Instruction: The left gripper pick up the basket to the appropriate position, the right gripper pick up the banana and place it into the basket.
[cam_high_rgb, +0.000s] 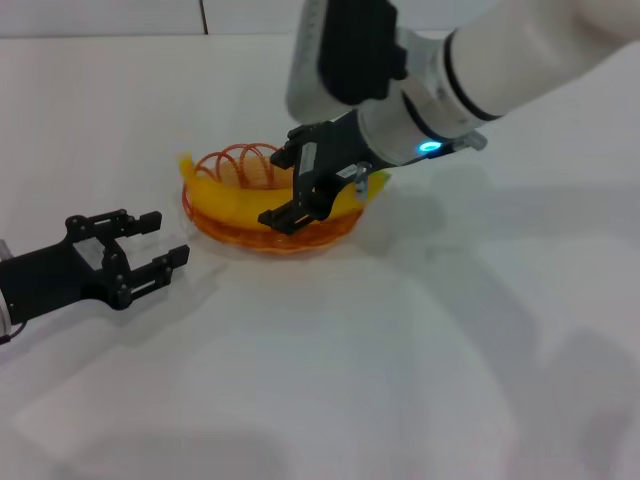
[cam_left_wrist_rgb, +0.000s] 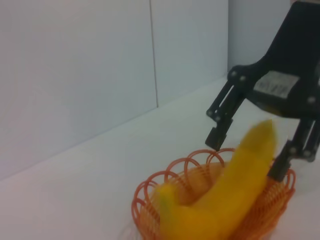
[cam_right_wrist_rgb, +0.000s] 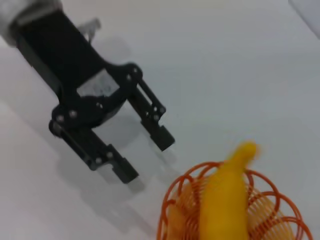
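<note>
Left gripper lies low over the table at the near left, jaws spread and holding nothing, fingertips pointing toward the basket but apart from its rim. In the right wrist view the same claw is seen open beside the basket, with bare table between.

Basket: orange looped wire, sitting flat on the table just right of that claw. Banana lies inside it, long axis running roughly left to right across the bowl, one end resting up on the left rim and the other showing just past the right gripper's fingers. The left wrist view confirms the banana is cradled in the basket.

Right gripper is directly over the basket, jaws open, straddling the right part of the banana without visibly clamping it. In the left wrist view its fingers stand either side of the raised banana end, with a gap showing.

Judgement: placement looks complete or nearly so. The remaining move turns on the right claw lifting straight up, clear of fruit and wire. Risk is a fingertip snagging a wire loop and dragging the basket.
</note>
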